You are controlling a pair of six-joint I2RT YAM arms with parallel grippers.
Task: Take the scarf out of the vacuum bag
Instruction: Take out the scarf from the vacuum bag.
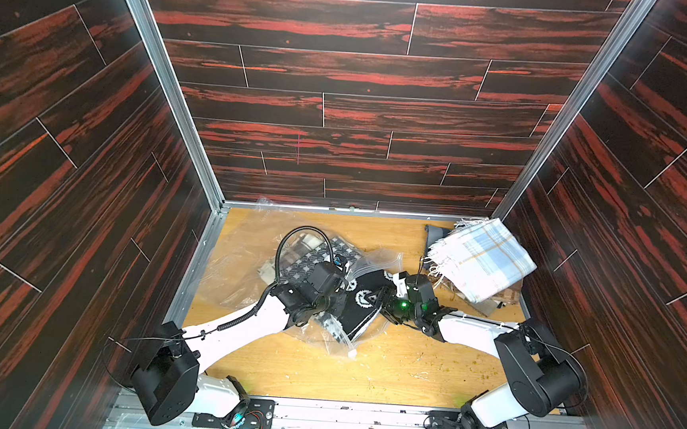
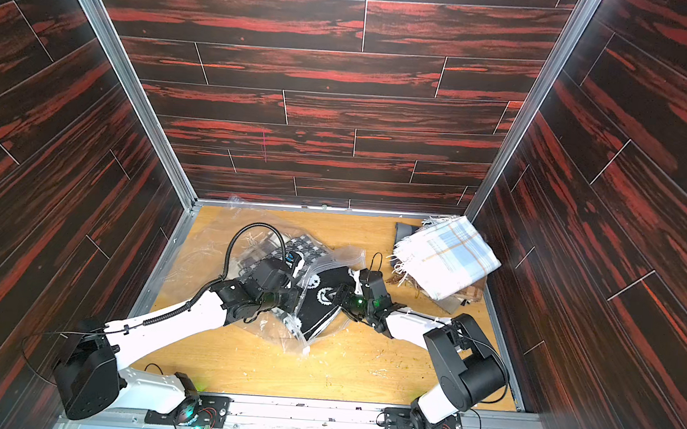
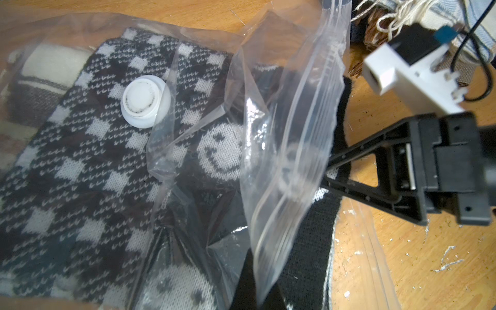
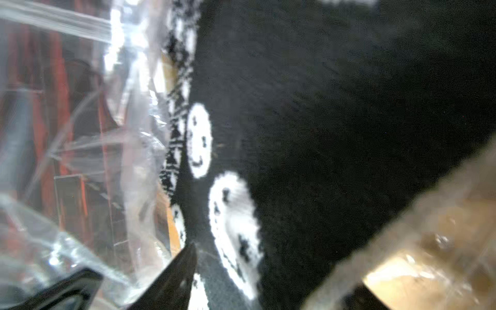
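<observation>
The clear vacuum bag [image 1: 239, 254] lies crumpled on the middle-left of the wooden table, its round white valve [image 3: 143, 100] facing up. The black-and-white knit scarf [image 1: 363, 295] with smiley faces [image 3: 220, 153] lies half inside, and its black end sticks out of the bag's open mouth. My left gripper [image 1: 339, 302] is shut on the bag's zip-seal edge [image 3: 281, 161], holding that flap up. My right gripper [image 1: 381, 299] reaches in from the right. Its jaws stand apart astride the scarf's free end [image 4: 322, 134], as the right wrist view shows [image 3: 326, 173].
A folded white-and-blue plaid cloth [image 1: 483, 258] with fringes sits at the back right on a brownish cloth [image 1: 508, 295]. A beige-and-grey cloth [image 3: 48, 69] also lies inside the bag. Dark panelled walls close in on three sides. Crumbs dot the front of the table [image 1: 426, 370].
</observation>
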